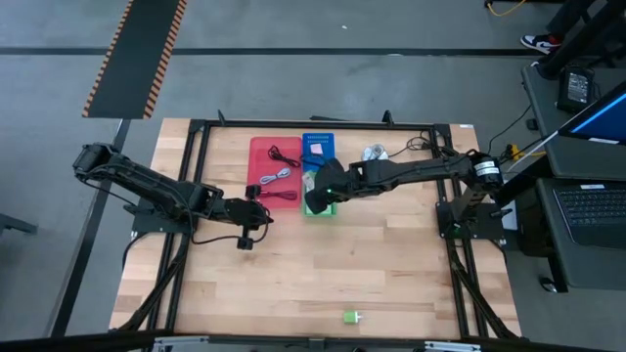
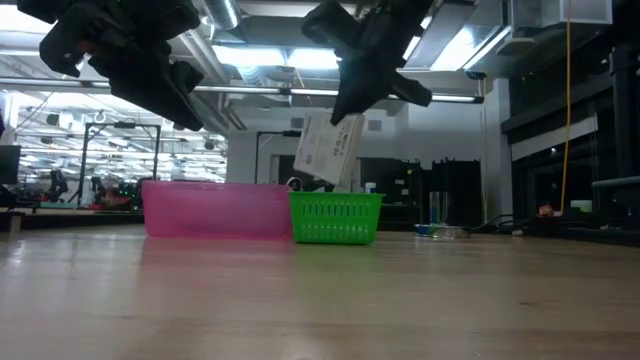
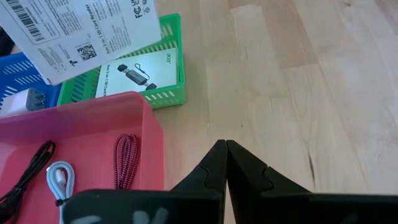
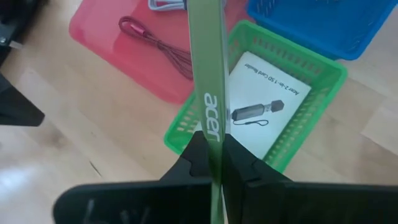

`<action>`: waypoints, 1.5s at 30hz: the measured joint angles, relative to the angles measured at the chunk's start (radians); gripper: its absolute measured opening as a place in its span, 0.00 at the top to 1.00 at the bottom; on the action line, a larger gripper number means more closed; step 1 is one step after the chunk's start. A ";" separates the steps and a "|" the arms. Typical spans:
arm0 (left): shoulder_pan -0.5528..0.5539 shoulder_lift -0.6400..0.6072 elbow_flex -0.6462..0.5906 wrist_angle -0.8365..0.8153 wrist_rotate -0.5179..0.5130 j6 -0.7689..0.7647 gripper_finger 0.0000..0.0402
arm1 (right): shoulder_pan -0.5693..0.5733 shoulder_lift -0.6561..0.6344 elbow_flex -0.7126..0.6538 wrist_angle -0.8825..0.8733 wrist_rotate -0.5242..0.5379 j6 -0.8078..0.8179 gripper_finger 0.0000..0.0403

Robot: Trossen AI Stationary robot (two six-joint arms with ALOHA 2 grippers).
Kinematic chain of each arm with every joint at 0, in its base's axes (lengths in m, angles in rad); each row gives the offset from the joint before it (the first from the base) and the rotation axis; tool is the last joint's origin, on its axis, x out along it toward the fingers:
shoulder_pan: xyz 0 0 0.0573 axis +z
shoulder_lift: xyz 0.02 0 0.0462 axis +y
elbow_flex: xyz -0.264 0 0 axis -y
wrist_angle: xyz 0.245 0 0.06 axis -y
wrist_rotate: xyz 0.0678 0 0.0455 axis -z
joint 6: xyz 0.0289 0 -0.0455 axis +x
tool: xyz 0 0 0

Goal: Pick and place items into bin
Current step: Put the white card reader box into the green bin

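Observation:
My right gripper (image 1: 318, 196) is shut on a white card with black marks (image 2: 328, 150) and hangs over the green bin (image 1: 323, 205). The card shows edge-on in the right wrist view (image 4: 208, 74). A second white card (image 4: 267, 106) lies flat in the green bin. My left gripper (image 3: 225, 149) is shut and empty above the table, by the pink bin's (image 1: 274, 168) near edge. Dark red (image 3: 124, 163), grey-blue (image 3: 59, 180) and black (image 3: 31, 165) cables lie in the pink bin. A tiny green block (image 1: 350, 317) lies near the table's front edge. My right gripper pinches the card's two flat faces between its two fingers at the card's upper end (image 4: 211, 134). The fingers come from above, slanting down. The card hangs tilted below them, its lower edge (image 2: 320, 183) just above the green bin's rim, clear of it.
A blue bin (image 1: 318, 147) with a small white thing (image 3: 22, 99) stands behind the green one. A round silver disc (image 1: 375, 153) lies to the blue bin's right. The table's near half is bare wood except for the green block.

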 joint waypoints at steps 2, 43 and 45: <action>0.000 0.000 0.000 0.000 0.001 0.000 0.99 | 0.000 0.000 0.000 0.000 0.003 0.017 1.00; 0.000 0.000 0.000 -0.009 0.001 0.035 0.99 | -0.045 0.099 -0.002 0.059 -0.026 0.274 1.00; 0.000 0.000 0.000 -0.010 0.001 0.035 0.99 | -0.048 0.100 -0.003 0.063 -0.030 0.268 1.00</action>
